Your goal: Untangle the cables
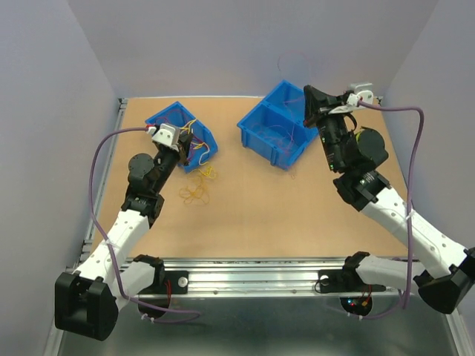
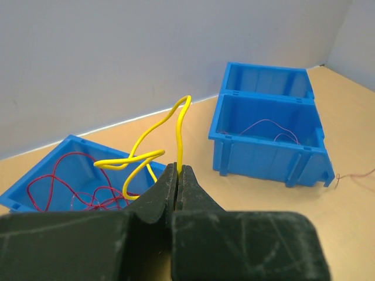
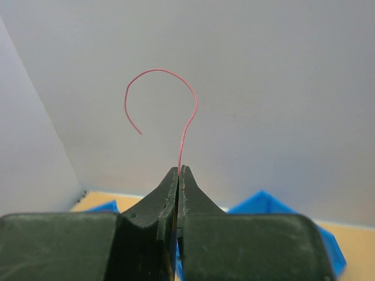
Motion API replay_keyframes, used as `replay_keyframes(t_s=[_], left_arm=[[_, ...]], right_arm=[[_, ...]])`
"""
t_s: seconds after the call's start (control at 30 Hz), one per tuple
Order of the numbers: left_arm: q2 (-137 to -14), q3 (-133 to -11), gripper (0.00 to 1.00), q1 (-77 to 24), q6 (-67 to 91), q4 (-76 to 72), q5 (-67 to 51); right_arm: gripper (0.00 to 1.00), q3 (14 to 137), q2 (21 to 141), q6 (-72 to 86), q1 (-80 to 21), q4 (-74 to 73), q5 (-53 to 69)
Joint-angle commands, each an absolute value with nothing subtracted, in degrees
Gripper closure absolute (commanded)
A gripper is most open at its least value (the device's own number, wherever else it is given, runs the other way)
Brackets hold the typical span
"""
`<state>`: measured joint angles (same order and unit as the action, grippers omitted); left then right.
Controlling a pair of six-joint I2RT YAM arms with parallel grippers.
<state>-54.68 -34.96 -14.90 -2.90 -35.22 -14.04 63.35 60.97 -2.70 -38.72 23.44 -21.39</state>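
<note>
Tan wooden tabletop [image 1: 274, 215] is sitting inside pale grey-lilac walls [image 1: 245, 44], with a ribbed metal rail [image 1: 252, 271] running along the near edge where both arm bases are bolted.

Most of the bare board is lying in the middle and towards the near side. The far strip is taken up by two bins.

Far left: a small blue plastic bin [image 1: 172, 119] is sitting tilted near the left wall, its opening facing the left wrist camera. Thin red wires [image 2: 94, 199] are lying curled in loose loops inside it.

The left gripper [image 2: 177, 175] is hovering over this bin. Its jaws are pressed together on a stiff yellow wire [image 2: 119, 163], which is rising from the tips and looping back down toward the bin.

Just in front of that bin, loose orange-yellow wire loops [image 1: 196, 194] are lying flat on the board. A smaller yellow curl [image 1: 208, 173] is lying between them and the bin. Both are clear of either gripper.

Centre-right: a blue two-compartment plastic bin [image 1: 260, 126] is standing upright, well apart from the tilted one. A hair-thin red wire [image 2: 266, 124] is lying in its nearer compartment. The far compartment's floor is visible from above.

Another fine red strand [image 2: 351, 174] is trailing on the table just beside the two-compartment bin's corner.

Right: the right gripper [image 3: 179, 175] is raised high near that bin's far right corner. Its jaws are pinched closed on one thin red wire [image 3: 161, 71], which is standing up against the back wall and curling over in a hook.
</note>
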Motion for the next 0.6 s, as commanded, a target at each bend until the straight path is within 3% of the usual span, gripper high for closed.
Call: replay_keyframes(t_s=[0.0, 0.57], left_arm=[[-54.41, -35.24, 1.0, -14.85, -3.69, -39.29, -15.47], [-54.67, -35.24, 1.0, -14.77, -3.69, -39.29, -16.35]], right_arm=[[0.99, 71.79, 66.61, -6.41, -38.94, 29.52, -18.46], [0.99, 100.01, 85.51, -5.63, -35.42, 39.81, -19.59]])
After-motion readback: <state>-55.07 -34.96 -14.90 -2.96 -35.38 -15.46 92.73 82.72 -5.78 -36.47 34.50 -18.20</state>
